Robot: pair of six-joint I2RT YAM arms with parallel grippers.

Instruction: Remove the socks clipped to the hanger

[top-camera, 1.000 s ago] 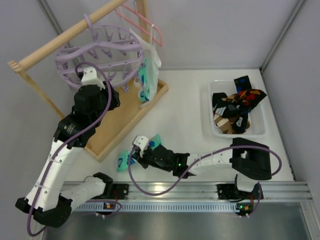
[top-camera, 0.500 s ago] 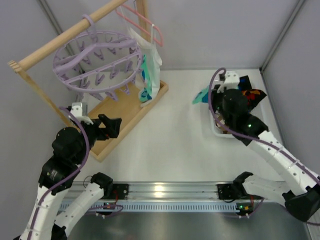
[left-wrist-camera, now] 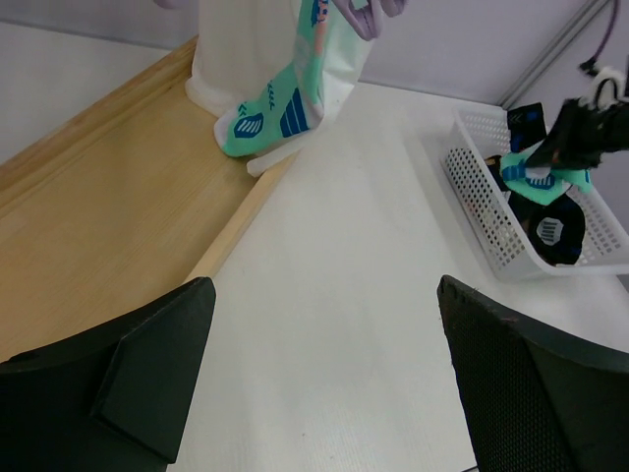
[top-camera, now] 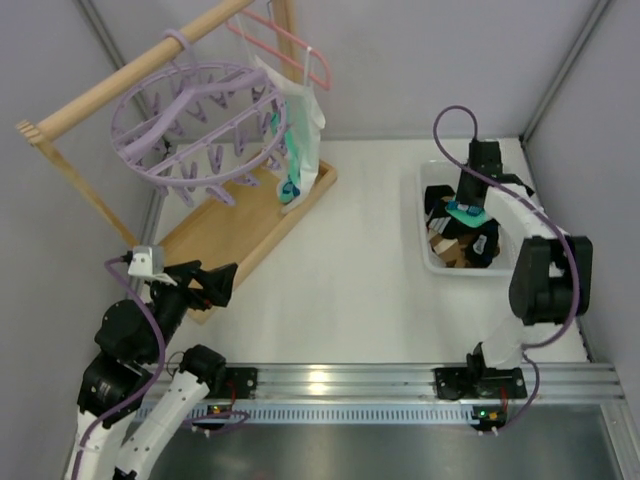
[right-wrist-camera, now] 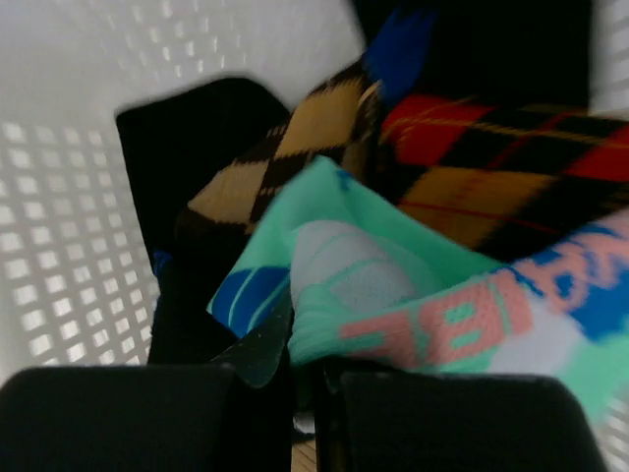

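- The left end effector (top-camera: 213, 278) hovers over the tabletop (top-camera: 350, 270) beside the wooden base (top-camera: 230, 225), its fingers spread wide and holding nothing.
- The right end effector (top-camera: 468, 210) pinches a mint-green sock (right-wrist-camera: 393, 285) inside the white basket (top-camera: 424, 262), above a diamond-patterned sock (right-wrist-camera: 295, 147).
- Farthest back, a second mint-green sock (top-camera: 291, 170) hangs in a bag from the pink hanger (top-camera: 190, 110).

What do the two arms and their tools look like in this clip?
Both the left arm and right arm have white links, bulky black joints and a looping lavender cable. The left tool and right tool have broad matte black fingers.
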